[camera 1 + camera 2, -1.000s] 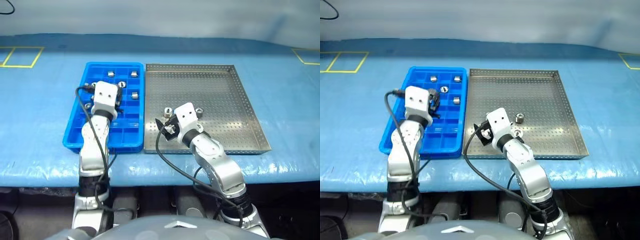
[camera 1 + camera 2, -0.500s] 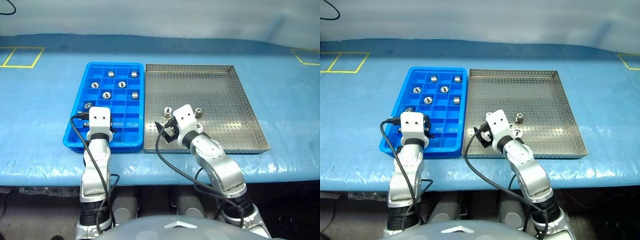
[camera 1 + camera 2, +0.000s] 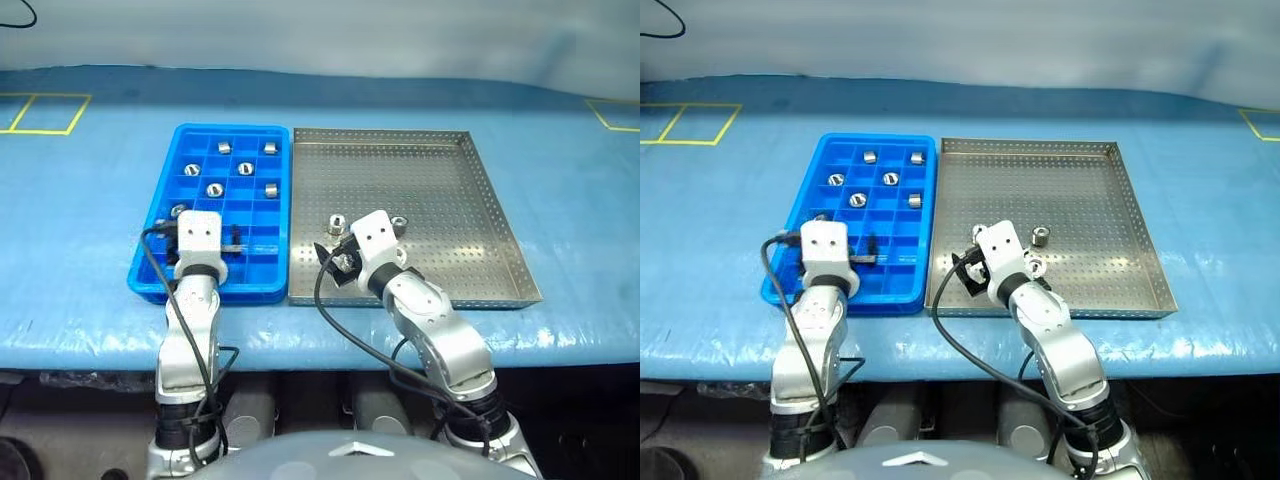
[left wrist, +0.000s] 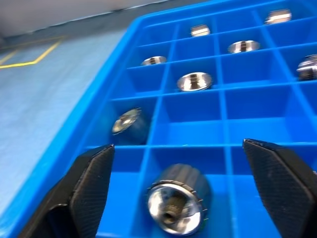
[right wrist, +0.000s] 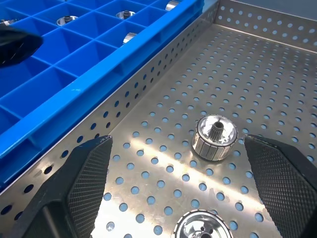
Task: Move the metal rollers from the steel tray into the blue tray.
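Worktop [image 3: 80,200] carries steel tray [image 3: 470,200] beside blue tray [image 3: 150,262]. Left end effector [image 4: 178,191] spread over blue tray's near cells, one roller [image 4: 176,204] lying free between its fingers. Right end effector [image 5: 198,183] spread, empty, over steel tray; two rollers [image 5: 214,137] just ahead.

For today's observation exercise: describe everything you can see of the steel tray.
The steel tray is a large grey metal rectangle with a low raised rim and a floor perforated in rows of small holes. It lies flat on the blue-covered table, its long side against the blue tray. A few metal rollers stand near its front, by the right gripper.
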You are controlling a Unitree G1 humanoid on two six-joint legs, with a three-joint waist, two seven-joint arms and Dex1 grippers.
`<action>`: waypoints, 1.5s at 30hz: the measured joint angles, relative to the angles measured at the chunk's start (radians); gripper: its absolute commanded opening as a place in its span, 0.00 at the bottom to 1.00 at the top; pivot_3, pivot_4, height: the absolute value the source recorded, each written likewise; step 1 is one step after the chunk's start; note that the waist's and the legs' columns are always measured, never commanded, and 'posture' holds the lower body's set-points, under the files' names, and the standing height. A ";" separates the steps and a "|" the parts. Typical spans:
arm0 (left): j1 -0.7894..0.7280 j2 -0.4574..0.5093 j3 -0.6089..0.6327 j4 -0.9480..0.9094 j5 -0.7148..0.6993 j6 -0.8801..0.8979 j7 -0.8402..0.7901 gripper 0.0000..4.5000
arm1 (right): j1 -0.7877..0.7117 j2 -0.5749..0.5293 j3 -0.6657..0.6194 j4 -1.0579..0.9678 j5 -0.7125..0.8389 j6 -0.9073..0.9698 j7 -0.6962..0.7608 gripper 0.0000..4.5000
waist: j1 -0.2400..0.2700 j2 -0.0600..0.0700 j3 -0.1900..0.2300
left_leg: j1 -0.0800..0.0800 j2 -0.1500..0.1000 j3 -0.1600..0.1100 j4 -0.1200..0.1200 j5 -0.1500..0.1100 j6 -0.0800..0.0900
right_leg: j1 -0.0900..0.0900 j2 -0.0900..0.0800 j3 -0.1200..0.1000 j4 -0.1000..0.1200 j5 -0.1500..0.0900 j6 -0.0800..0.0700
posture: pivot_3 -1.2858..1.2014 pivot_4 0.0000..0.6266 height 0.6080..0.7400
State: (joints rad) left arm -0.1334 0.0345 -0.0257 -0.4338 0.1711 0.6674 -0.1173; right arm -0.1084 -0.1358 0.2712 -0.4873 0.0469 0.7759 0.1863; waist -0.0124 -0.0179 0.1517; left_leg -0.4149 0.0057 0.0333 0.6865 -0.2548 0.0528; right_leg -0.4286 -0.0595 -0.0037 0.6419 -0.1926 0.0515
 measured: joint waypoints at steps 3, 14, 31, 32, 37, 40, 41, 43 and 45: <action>-0.134 0.061 -0.043 0.037 -0.102 -0.019 -0.158 1.00 | 0.018 -0.013 -0.020 -0.012 -0.001 -0.002 -0.008 1.00 | -0.005 0.000 0.000 | 0.000 -0.001 0.000 0.000 0.000 0.000 | 0.000 0.000 0.000 -0.001 0.002 -0.003 | 0.48 0.24 1.00; -0.483 0.241 -0.307 0.562 -0.205 -0.140 -0.649 1.00 | 0.108 -0.049 -0.067 -0.084 -0.008 -0.006 -0.028 1.00 | -0.057 0.001 0.000 | 0.001 0.000 0.000 -0.003 0.000 0.000 | 0.000 0.002 0.002 0.000 -0.001 -0.001 | 0.44 0.24 1.00; -0.722 0.160 -0.387 1.095 -0.032 -0.288 -0.584 0.79 | 0.135 -0.014 -0.065 -0.108 -0.021 -0.006 -0.063 1.00 | -0.083 0.001 0.000 | 0.001 0.000 0.001 -0.003 0.000 0.001 | -0.001 0.002 0.003 -0.001 0.001 0.003 | 0.43 0.24 1.00; -0.722 0.159 -0.387 1.098 -0.031 -0.290 -0.584 0.72 | 0.135 -0.013 -0.065 -0.108 -0.021 -0.006 -0.063 1.00 | -0.084 0.001 0.000 | 0.001 0.000 0.001 -0.003 0.000 0.001 | -0.001 0.002 0.003 -0.001 0.000 0.002 | 0.43 0.24 1.00; -0.721 0.165 -0.383 1.093 -0.023 -0.280 -0.590 0.38 | 0.127 -0.007 -0.065 -0.107 -0.023 -0.006 -0.062 1.00 | -0.087 0.001 0.000 | 0.001 0.000 0.001 -0.003 0.000 0.001 | -0.001 0.002 0.003 0.000 0.001 0.003 | 0.44 0.24 1.00; -0.706 0.193 -0.382 1.050 -0.021 -0.259 -0.607 0.38 | 0.112 -0.007 -0.064 -0.104 -0.023 -0.006 -0.060 1.00 | -0.087 0.001 0.000 | 0.001 0.000 0.002 -0.003 0.000 0.001 | -0.001 0.002 0.003 0.000 0.001 0.003 | 0.46 0.24 1.00; -0.697 0.206 -0.379 1.022 -0.022 -0.251 -0.611 0.38 | 0.106 -0.006 -0.063 -0.102 -0.023 -0.006 -0.059 1.00 | -0.086 0.001 0.000 | 0.001 0.001 0.002 -0.003 0.000 0.001 | -0.002 0.002 0.003 0.000 0.002 0.005 | 0.46 0.24 1.00; -0.674 0.228 -0.359 0.945 -0.027 -0.225 -0.612 0.38 | 0.093 -0.005 -0.062 -0.099 -0.022 -0.006 -0.056 1.00 | -0.083 0.001 0.000 | 0.000 0.001 0.002 -0.004 0.000 0.001 | -0.003 0.002 0.004 0.000 0.002 0.005 | 0.46 0.24 1.00; -0.634 0.257 -0.302 0.815 -0.048 -0.180 -0.598 0.38 | 0.080 -0.002 -0.055 -0.091 -0.022 -0.006 -0.051 1.00 | -0.079 0.001 0.001 | -0.001 0.001 0.001 -0.004 0.000 0.000 | -0.004 0.002 0.004 0.000 0.004 0.003 | 0.47 0.24 1.00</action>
State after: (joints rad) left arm -0.7676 0.2912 -0.3274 0.3814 0.1228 0.4873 -0.7154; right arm -0.0285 -0.1383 0.2166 -0.5786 0.0251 0.7697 0.1352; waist -0.0912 -0.0170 0.1523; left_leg -0.4159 0.0064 0.0348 0.6824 -0.2553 0.0532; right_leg -0.4323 -0.0580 0.0001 0.6421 -0.1889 0.0543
